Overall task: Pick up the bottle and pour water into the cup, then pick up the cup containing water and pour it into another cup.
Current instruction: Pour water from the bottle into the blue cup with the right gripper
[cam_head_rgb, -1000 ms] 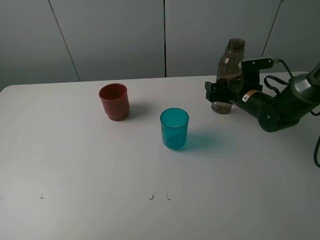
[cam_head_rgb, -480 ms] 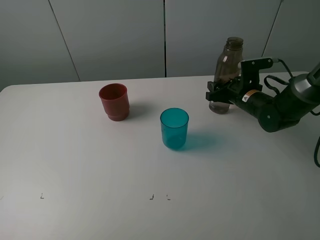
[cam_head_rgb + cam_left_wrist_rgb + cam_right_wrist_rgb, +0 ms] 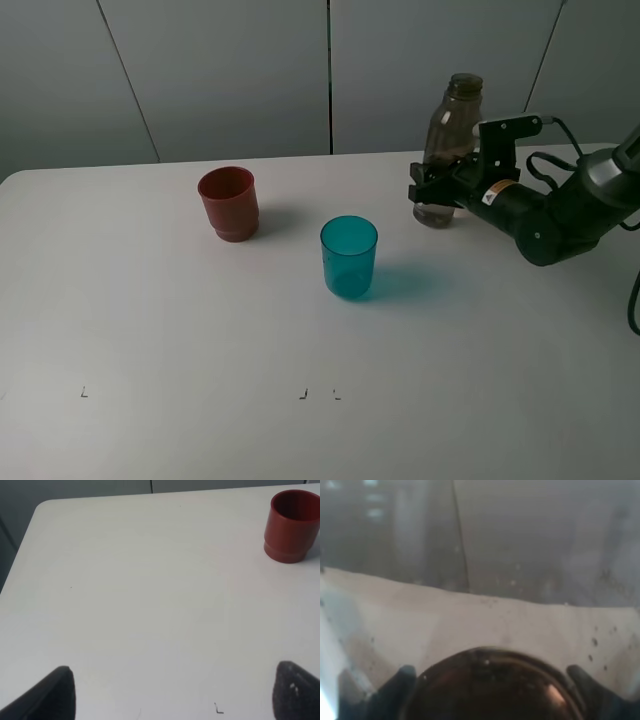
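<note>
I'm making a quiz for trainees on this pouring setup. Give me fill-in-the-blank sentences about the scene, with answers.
The right claw is shut on the ____.
The teal cup and the red-brown cup both stand ____ on the table.
The left wrist view shows only the ____ cup.
Missing words: bottle, upright, red-brown.

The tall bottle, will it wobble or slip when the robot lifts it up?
The bottle is tall and slim, and the right tool grips it low down, so it will probably lean or wobble; it looks a bit tilted now. Its smooth see-through sides might be slippery. It looks like plastic, so it likely won't break.
</note>
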Motion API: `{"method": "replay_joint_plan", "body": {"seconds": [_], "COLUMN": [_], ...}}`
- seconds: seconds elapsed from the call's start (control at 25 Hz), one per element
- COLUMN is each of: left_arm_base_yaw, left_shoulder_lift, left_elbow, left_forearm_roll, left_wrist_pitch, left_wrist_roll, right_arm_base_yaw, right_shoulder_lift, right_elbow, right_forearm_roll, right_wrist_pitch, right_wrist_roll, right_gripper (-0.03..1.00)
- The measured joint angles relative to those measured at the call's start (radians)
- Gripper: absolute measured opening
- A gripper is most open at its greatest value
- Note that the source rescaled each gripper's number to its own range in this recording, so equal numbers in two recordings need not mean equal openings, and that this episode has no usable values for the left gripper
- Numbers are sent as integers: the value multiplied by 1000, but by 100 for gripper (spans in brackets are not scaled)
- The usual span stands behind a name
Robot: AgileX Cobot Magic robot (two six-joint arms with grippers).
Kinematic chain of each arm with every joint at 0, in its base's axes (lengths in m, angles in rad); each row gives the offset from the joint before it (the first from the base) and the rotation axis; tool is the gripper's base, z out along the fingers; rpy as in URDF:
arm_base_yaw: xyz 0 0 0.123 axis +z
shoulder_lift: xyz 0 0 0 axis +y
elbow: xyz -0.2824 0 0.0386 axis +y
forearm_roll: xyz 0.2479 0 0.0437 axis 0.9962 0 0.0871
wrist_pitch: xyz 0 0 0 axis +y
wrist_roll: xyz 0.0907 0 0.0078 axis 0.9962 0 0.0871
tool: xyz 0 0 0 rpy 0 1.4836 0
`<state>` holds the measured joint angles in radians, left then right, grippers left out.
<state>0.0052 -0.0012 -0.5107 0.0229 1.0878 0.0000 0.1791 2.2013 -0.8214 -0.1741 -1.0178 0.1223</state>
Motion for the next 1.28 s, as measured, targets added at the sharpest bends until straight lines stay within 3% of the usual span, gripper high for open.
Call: {"method": "replay_joint_plan", "body": {"seconds": [0.36,0.88,1.28], "left_arm_base_yaw": [0,0,0], "left_shoulder_lift": [0,0,0], "left_elbow": [0,0,0], "left_forearm_roll": [0,0,0], "left_wrist_pitch": [0,0,0], "left_wrist_roll": [0,0,0], "right_arm_base_yaw": [0,0,0], "right_shoulder_lift": [-129,-150,-150], "right_elbow": [2,4,4], "right_forearm_roll": [-30,-121,-154], "right_wrist_pitch": [65,157,157], "right_wrist_roll": [-43,-435,-704], "right_gripper": [1,1,1]}}
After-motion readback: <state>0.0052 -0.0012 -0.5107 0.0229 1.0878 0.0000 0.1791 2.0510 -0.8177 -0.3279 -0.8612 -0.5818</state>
